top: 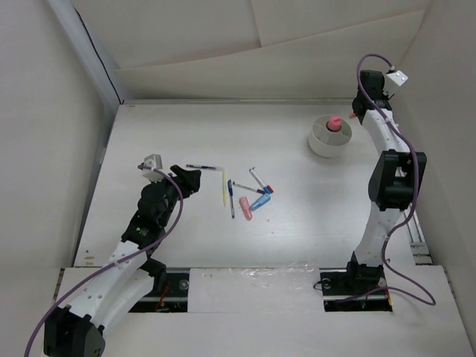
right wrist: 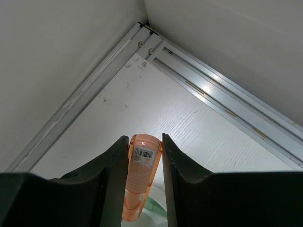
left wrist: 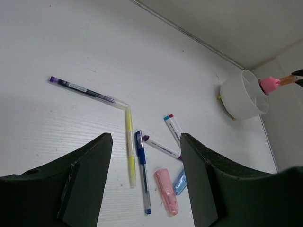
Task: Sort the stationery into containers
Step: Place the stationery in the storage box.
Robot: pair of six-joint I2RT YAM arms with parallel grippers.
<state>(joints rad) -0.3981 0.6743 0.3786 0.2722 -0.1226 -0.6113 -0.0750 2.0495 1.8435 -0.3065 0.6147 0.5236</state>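
My right gripper [right wrist: 144, 141] is at the far right of the table [top: 171, 126], with its jaws clamped narrow on the orange body of the glue stick [right wrist: 140, 176]. From above, the stick's orange tip points left and sits just right of the round white tub [top: 322, 146], in which a separate pink piece stands. I cannot tell which compartment the pink piece is in, or whether it touches a divider.

My left gripper [top: 195, 181] hangs low over the left-middle of the table, jaws spread wide and holding nothing. The rest of the stationery lies loose on the table just to its right, well apart from the tub:

- A purple-capped pen [left wrist: 83, 89] lies farthest out, its tip meeting the far end of the yellow pen [left wrist: 129, 147].
- The blue pen [left wrist: 142, 174] lies just right of the yellow one, nearly parallel to it.
- A white pen with a red and blue cap [left wrist: 173, 128] and a white pen with a purple end [left wrist: 161, 147] lie further right.
- Nearest me on that side, the short pink piece [left wrist: 166, 191] lies just beside the short blue piece [left wrist: 179, 182].
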